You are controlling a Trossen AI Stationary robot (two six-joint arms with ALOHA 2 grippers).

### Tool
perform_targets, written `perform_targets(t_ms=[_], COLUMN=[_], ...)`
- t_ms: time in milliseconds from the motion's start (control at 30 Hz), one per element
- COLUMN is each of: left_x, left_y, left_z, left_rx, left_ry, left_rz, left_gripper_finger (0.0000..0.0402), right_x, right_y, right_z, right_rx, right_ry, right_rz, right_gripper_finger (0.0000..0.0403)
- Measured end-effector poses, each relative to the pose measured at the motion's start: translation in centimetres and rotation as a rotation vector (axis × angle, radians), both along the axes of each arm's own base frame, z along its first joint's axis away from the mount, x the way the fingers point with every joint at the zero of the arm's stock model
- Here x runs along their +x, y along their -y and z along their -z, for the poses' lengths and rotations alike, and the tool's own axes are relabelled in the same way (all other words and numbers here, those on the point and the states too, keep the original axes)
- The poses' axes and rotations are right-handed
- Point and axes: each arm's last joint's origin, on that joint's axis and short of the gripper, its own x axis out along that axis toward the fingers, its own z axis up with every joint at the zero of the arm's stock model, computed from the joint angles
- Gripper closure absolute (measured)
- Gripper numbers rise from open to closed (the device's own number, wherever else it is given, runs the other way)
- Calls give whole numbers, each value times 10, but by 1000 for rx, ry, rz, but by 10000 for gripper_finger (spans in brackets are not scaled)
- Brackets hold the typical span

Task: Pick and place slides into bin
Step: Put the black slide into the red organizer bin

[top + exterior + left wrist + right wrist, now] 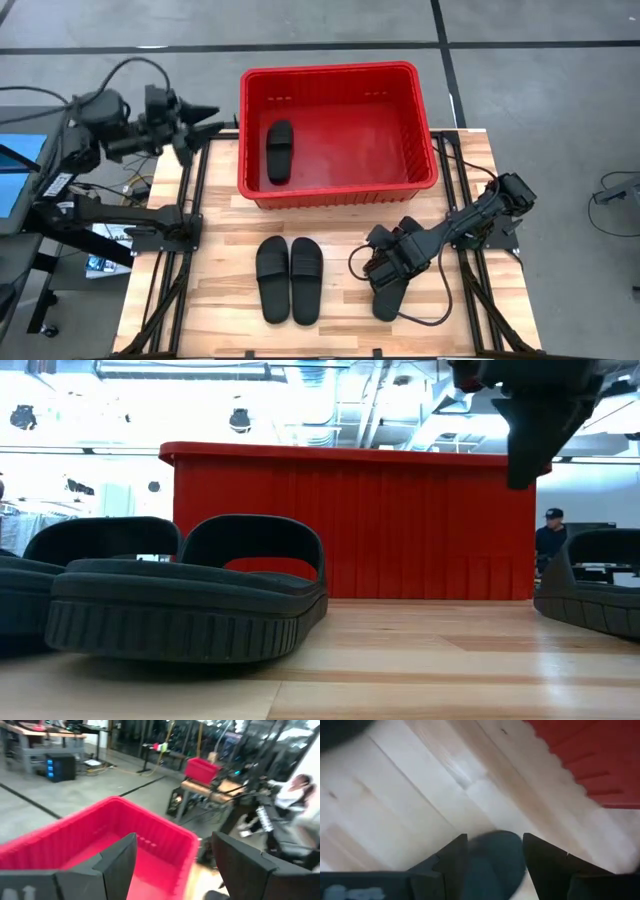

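The red bin (330, 68) stands at the table's far middle, with one black slide (279, 150) lying flat on its floor at the left. Two slides (273, 280) (306, 280) lie side by side, soles down, on the table's near middle; they also show in the low view (190, 600). The fourth slide (387, 300) lies sole down at the near right (595, 595). My right gripper (383, 272) is open above that slide's far end (495, 857), one finger on each side. My left gripper (212, 120) is open and empty at the bin's left wall (125, 820).
My right arm's black cable (420, 315) loops above the table beside the fourth slide. Bare wood lies between the pair of slides and the bin. A person (295, 795) and another red bin (201, 769) are in the room beyond the table.
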Motion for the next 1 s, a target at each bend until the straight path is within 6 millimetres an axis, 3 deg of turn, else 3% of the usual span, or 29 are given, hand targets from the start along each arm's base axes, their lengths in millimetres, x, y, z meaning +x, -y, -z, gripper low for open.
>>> perform_targets(t_ms=[167, 433, 767, 1000], left_x=[2, 24, 45, 51], left_y=[14, 36, 66, 79], left_z=[30, 86, 100, 99], left_rx=[-69, -140, -97, -90], left_ry=[104, 242, 212, 227], left_rz=[74, 161, 219, 229], left_gripper_finger=[155, 155, 155, 155], right_x=[6, 10, 0, -40], right_y=[-4, -14, -29, -55], right_z=[0, -1, 13, 14], right_rx=[41, 12, 21, -4], right_ry=[74, 216, 263, 89], right_rz=[11, 31, 44, -47], right_gripper_finger=[219, 219, 221, 241])
